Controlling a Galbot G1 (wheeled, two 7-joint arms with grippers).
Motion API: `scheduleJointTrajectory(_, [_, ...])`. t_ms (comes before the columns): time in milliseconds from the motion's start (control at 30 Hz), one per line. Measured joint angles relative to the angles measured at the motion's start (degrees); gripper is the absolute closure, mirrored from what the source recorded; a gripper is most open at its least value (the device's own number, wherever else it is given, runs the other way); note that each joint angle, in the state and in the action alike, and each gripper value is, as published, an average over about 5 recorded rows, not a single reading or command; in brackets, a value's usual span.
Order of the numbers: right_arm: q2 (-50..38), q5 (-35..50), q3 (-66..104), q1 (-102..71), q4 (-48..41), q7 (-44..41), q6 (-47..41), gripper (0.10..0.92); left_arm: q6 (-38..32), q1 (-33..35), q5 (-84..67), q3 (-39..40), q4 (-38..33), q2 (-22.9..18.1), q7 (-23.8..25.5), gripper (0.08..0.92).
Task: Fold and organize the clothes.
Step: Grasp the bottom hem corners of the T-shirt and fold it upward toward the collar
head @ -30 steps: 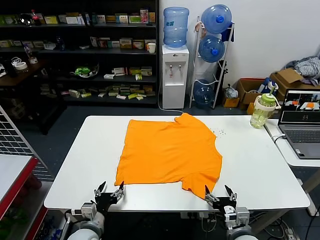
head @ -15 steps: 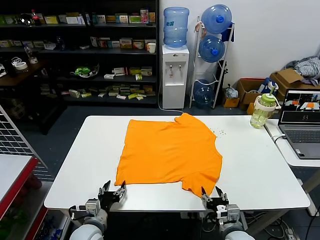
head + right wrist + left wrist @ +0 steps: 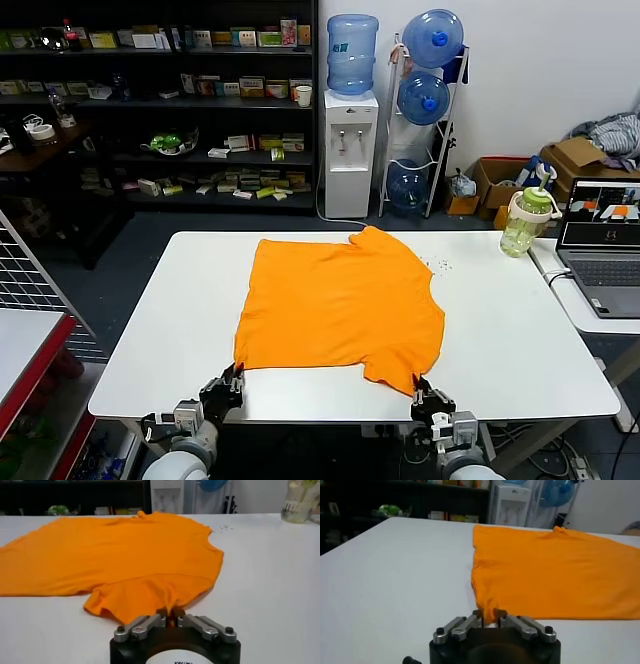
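Bright orange cotton T-shirt [image 3: 340,308] lies flat mid-bench, hem toward the left side of the white bench [image 3: 520,330]. Left claw [image 3: 226,385] pinches the near-left hem corner; right claw [image 3: 424,396] pinches the near-right sleeve tip. Light, limp, non-slippery fabric: will drape and sag; corners are the right holds.

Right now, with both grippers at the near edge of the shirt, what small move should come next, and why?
Probably lift both pinched points slightly and carry them toward the far edge. The left gripper is shut on the near corner of the orange T-shirt, and the right gripper is shut on its near sleeve, while the shirt lies flat on the white table.
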Motion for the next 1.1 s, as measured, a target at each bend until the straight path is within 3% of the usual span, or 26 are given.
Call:
scheduleJointTrajectory(167, [-1.1, 0.7, 0.6, -2.2, 2.6, 0.5, 0.8, 0.901, 0.0, 0.8, -0.2, -0.4, -0.9, 0.2, 0.0, 0.91])
scheduleJointTrajectory(800, [-6.0, 4.9, 2.9, -17.1, 15.8, 3.3, 3.4, 0.901, 0.9, 13.1, -7.2, -6.2, -12.2, 6.1, -1.0, 0.91])
scheduleJointTrajectory(1100, [-7.4, 8.2, 1.2, -9.0, 13.7, 5.5, 2.9, 0.901, -0.6, 10.7, -9.2, -5.4, -12.0, 6.4, 0.3, 0.91])
